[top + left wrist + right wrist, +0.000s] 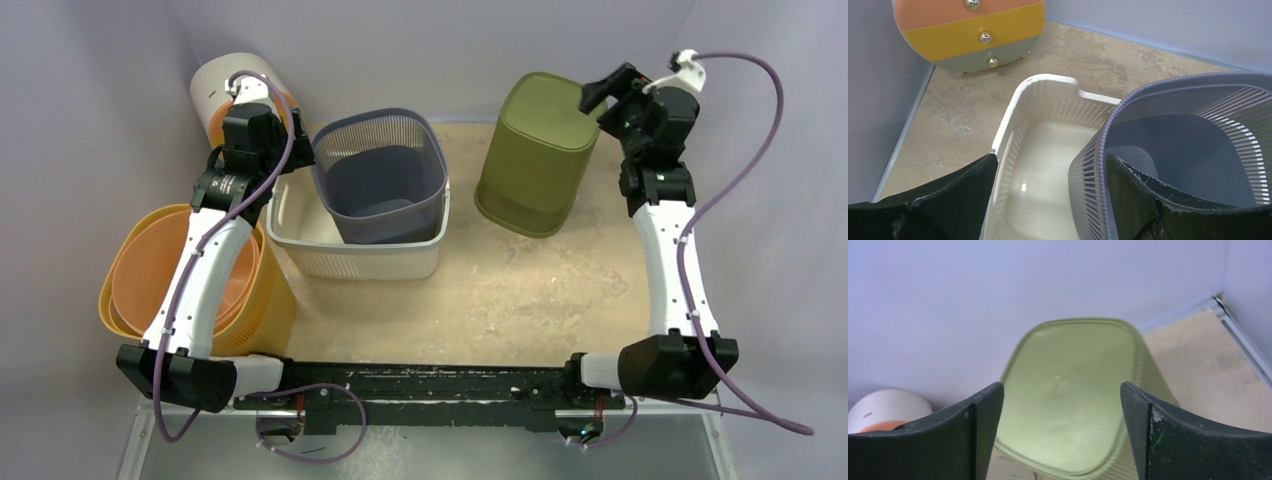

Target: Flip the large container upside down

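Note:
An olive-green ribbed container (pixel 535 160) stands upside down at the back right, its flat base on top. It fills the middle of the right wrist view (pixel 1068 400). My right gripper (pixel 600 95) hangs open just above that base, fingers apart and empty (pixel 1062 430). A grey-blue slatted basket (pixel 430 150) sits upright inside a white basket (pixel 360 260). My left gripper (pixel 290 135) is open above their left side. In the left wrist view (pixel 1048 200) one finger is inside the grey basket (pixel 1088 170) and the other over the white basket's rim (pixel 1013 115), gripping neither.
A big yellow-orange basket (pixel 125 270) stands upright at the near left under my left arm. A round white drawer unit (pixel 215 85) with coloured drawers (pixel 973 35) stands at the back left corner. The walls close in at the back and sides. The sandy tabletop (pixel 520 290) shows in front.

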{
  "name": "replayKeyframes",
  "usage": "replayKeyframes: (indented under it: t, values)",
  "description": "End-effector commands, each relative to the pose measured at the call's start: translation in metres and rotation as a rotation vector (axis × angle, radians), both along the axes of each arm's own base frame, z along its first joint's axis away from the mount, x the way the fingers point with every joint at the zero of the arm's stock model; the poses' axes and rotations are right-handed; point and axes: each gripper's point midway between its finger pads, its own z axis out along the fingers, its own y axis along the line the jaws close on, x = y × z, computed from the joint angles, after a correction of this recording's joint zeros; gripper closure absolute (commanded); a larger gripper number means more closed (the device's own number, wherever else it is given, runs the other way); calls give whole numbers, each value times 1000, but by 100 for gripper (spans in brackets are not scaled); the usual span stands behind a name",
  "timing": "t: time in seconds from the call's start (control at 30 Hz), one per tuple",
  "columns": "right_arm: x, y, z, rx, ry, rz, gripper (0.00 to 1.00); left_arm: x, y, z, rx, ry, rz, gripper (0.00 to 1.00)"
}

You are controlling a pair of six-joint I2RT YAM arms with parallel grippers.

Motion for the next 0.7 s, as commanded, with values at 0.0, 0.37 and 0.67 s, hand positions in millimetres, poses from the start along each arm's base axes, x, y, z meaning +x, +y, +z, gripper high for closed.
replayKeyframes:
  t: [0.0,0.37,0.67]
  values:
    - [1,36,24,-131,3,49,2,10,-10,19,-48,-81,-23,23]
    - [17,219,-12,-248,97,501,0,12,-9,16,-53,-81,-13,23]
    - [14,240,-73,-291,239,512,0,8,-6,9,-37,-63,-3,23]
